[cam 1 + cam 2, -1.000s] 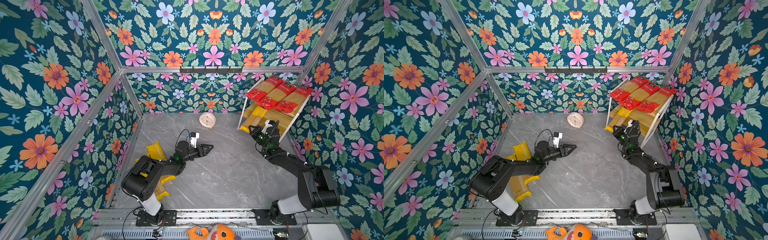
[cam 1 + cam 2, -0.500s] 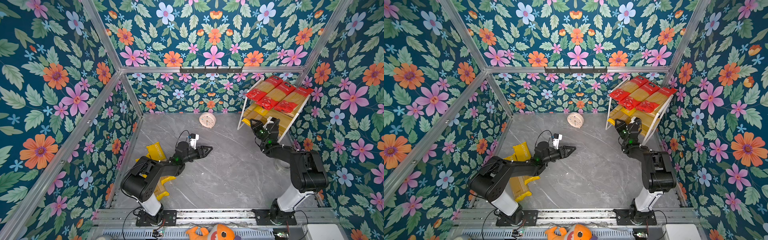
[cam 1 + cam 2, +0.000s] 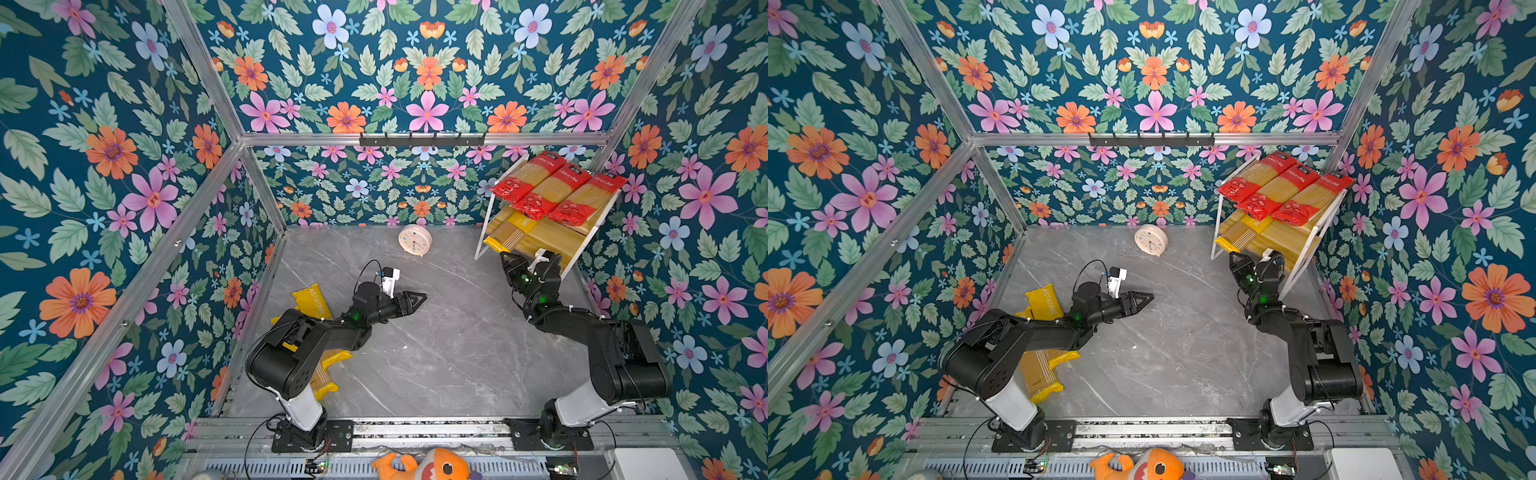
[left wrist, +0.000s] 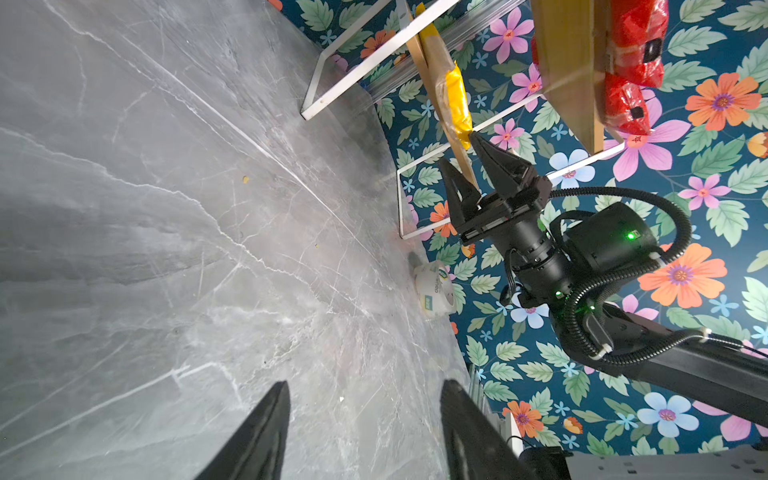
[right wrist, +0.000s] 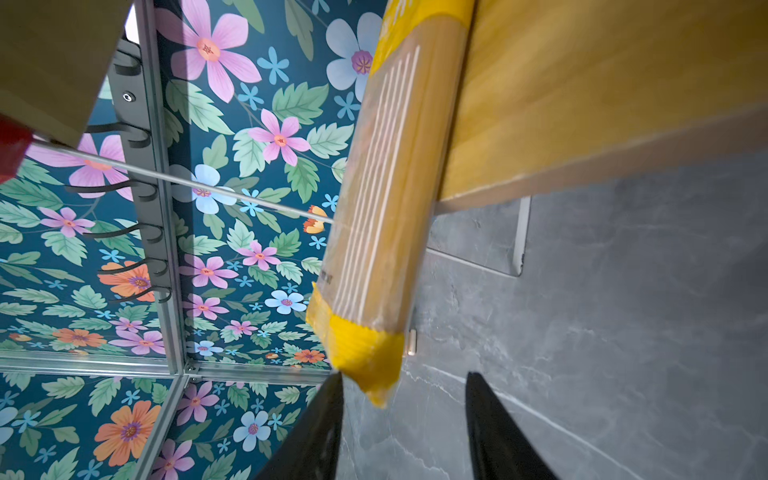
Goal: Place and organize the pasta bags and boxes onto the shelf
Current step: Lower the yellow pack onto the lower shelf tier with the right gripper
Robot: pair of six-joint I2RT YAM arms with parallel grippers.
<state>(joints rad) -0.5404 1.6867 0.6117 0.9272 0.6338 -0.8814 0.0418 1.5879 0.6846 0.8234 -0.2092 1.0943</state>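
Observation:
The shelf (image 3: 482, 237) stands at the back right. Three red pasta bags (image 3: 557, 189) lie side by side on its top board. One yellow bag (image 3: 509, 235) lies on the lower board, its end (image 5: 365, 357) sticking out past the board. My right gripper (image 5: 404, 376) is open just in front of that end, holding nothing. Two more yellow bags (image 3: 311, 301) (image 3: 324, 374) lie on the table at the left, partly hidden under my left arm. My left gripper (image 3: 422, 297) hovers open over the middle of the table, with nothing between its fingers (image 4: 266, 419).
A small round clock (image 3: 414, 240) leans near the back wall. A black hook rail (image 3: 422, 139) hangs on the back wall above it. A tape roll (image 4: 434, 291) lies by the right wall near the shelf. An orange plush toy (image 3: 428, 465) sits outside the front rail.
My right gripper has opened and let go of the yellow bag on the lower board. The left arm has not moved.

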